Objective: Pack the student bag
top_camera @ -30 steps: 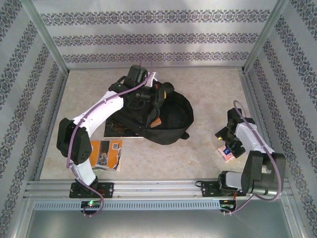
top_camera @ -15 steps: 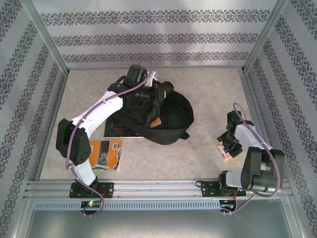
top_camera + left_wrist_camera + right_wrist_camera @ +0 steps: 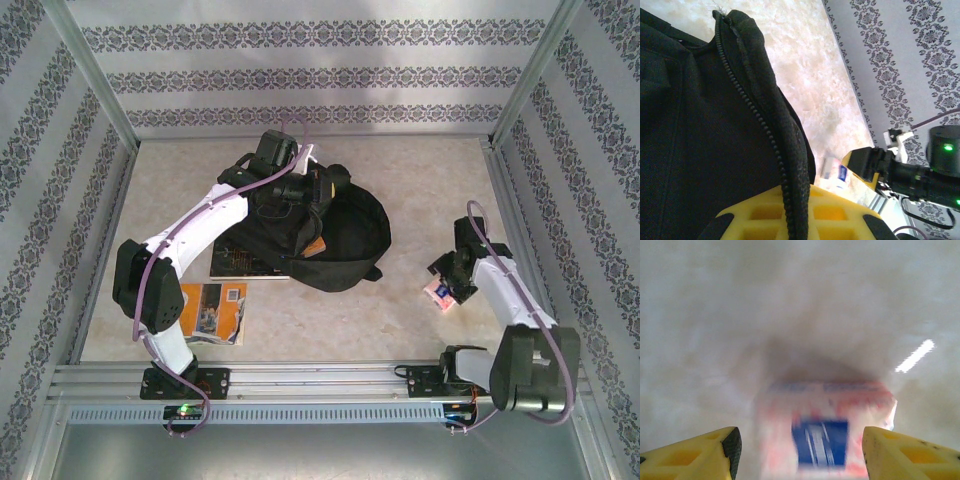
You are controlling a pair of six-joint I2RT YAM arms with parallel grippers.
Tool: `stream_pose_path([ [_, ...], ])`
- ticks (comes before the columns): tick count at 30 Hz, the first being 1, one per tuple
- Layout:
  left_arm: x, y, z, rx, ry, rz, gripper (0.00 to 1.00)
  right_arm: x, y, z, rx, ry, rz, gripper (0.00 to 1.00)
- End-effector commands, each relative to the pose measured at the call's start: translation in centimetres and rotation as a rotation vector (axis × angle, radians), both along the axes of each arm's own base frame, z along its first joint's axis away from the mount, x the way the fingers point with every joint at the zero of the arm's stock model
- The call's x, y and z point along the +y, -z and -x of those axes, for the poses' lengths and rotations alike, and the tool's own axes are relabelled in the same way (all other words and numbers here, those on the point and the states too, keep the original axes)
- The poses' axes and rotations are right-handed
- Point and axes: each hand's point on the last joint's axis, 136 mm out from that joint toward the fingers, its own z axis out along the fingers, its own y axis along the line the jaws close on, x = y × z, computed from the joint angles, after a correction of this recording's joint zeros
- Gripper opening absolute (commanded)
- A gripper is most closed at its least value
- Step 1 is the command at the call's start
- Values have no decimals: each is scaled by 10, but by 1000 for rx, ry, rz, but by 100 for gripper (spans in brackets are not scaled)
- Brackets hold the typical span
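Observation:
The student bag [image 3: 345, 240], black and soft, lies in the middle of the table with its mouth open. My left gripper [image 3: 322, 187] is shut on the bag's zipper edge [image 3: 775, 145] and holds that rim up; the yellow fingers [image 3: 755, 215] flank the fabric. A small pink and white packet [image 3: 437, 292] with a blue label [image 3: 820, 442] sits between the fingers of my right gripper [image 3: 799, 450], which is part open around it to the right of the bag. In the left wrist view the packet [image 3: 837, 172] shows beside the right gripper [image 3: 865, 162], past the bag's edge.
An orange booklet [image 3: 212, 312] lies at the front left. A dark book [image 3: 240, 262] is partly under the bag's left side. A metal rail [image 3: 320, 380] runs along the near edge, and patterned walls [image 3: 320, 80] close in the other three sides.
My right gripper has narrowed from wide open to part open around the packet and moved left, towards the bag. The left arm and the bag have not moved.

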Motion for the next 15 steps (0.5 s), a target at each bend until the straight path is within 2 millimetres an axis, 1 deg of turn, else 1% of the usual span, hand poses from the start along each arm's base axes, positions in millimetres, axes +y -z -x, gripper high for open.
stream_pose_path([
  [1, 8, -20, -1, -71, -2, 0, 0, 25, -41, -18, -143, -102, -55, 65],
  [3, 9, -22, -1, -80, -1, -7, 0, 38, -63, -26, -221, -153, -70, 65],
  [5, 12, -22, -2, -90, -8, -24, 0, 45, -83, -32, -271, -191, -35, 65],
  [7, 12, -19, -3, -85, -12, -31, 0, 41, -86, -31, -246, -198, 15, 69],
  [10, 10, -18, -3, -73, -3, -26, 2, 26, -71, -19, -119, -165, 78, 84],
  [12, 10, -19, -3, -77, -5, -29, 2, 14, -56, -7, -33, -133, 102, 95],
  [13, 11, -19, -3, -78, -6, -31, 3, 11, -49, -3, -6, -126, 96, 97],
  [15, 12, -20, -2, -84, -10, -36, 3, 3, -33, 5, 37, -101, 77, 97],
])
